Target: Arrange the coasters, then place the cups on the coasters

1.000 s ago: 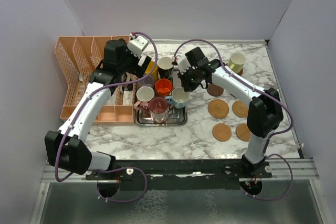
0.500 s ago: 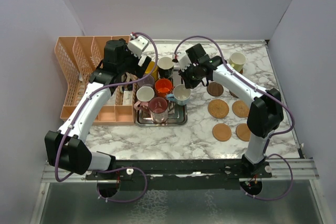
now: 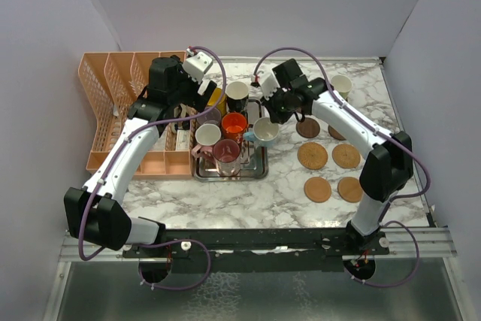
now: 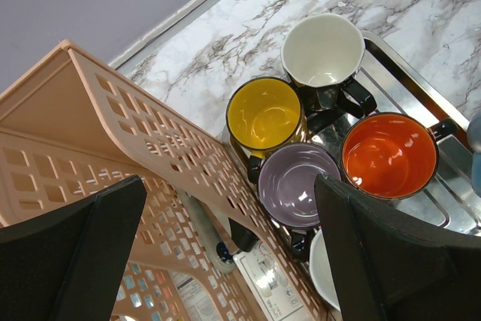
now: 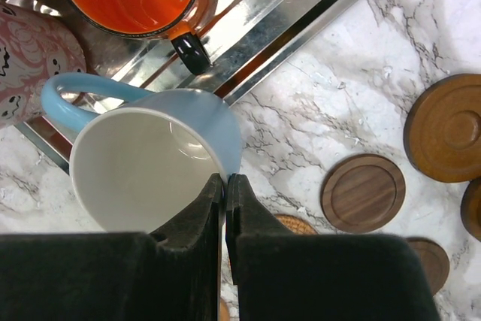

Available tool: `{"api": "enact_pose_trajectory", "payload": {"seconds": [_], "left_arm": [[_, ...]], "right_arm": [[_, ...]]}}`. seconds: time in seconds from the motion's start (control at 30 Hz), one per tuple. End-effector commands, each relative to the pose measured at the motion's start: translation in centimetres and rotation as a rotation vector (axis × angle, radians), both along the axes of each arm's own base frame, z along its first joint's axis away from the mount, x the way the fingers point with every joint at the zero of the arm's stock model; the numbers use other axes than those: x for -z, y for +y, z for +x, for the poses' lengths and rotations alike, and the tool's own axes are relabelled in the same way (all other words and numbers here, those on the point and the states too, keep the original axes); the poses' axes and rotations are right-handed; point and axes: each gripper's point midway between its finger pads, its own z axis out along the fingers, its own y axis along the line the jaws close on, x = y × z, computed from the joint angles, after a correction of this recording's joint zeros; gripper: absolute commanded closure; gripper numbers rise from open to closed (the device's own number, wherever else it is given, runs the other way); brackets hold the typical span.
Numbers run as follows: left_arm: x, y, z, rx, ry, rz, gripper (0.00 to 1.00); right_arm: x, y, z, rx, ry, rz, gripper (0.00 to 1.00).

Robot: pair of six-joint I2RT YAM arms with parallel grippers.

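Note:
My right gripper [image 5: 225, 179] is shut on the rim of the light blue cup [image 5: 150, 163], which hangs tilted over the right edge of the steel tray [image 5: 301, 13]. From above, that cup [image 3: 264, 131] is between the tray and the coasters. Several brown coasters [image 3: 312, 155] lie on the marble at the right; a cream cup [image 3: 340, 86] stands on one at the back. The yellow [image 4: 264, 114], black [image 4: 323, 50], purple [image 4: 299, 184] and orange [image 4: 388, 154] cups stand on the tray. My left gripper [image 4: 233, 249] is open above the tray's left edge, holding nothing.
A peach plastic organizer [image 3: 124, 110] stands left of the tray [image 3: 259, 169], right beneath my left fingers. Pink-white [image 3: 207, 137] and maroon [image 3: 226, 153] cups fill the tray's front. White walls close in the table at the back and on both sides.
My right arm has carried the light blue cup up off the tray and a little to the right, toward the coasters. The left arm has not moved.

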Motion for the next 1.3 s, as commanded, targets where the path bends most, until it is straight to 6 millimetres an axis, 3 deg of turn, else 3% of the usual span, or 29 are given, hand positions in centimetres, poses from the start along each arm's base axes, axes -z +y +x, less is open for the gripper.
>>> {"api": "enact_pose_trajectory", "payload": {"seconds": [0.0,0.2,0.5,0.77,1.27], "left_arm": [[-0.7,-0.1,-0.3,0.021,-0.017,-0.007,0.01],[-0.7,-0.1,-0.4,0.023,-0.016,-0.008,0.01],[-0.7,-0.2,-0.5,0.026,-0.019,-0.008,0.01],[-0.5,-0.2,-0.5,0.032,-0.017,-0.004,0.01],[-0.3,-0.4,-0.7,0.045,-0.013,-0.005,0.01]], "right_arm": [[-4.8,-0.5,1.0,-0.042,-0.126,0.06,0.99],[-5.9,-2.7,2.5,-0.056,-0.156,0.067,0.99],[-7.0,-7.3,6.5,-0.061,-0.202,0.09,0.99],[-6.8,-9.2,9.9,-0.108,-0.219,0.126,0.99],[-3.1,-12.8,15.7,-0.19,-0.18,0.089,0.99]]}}
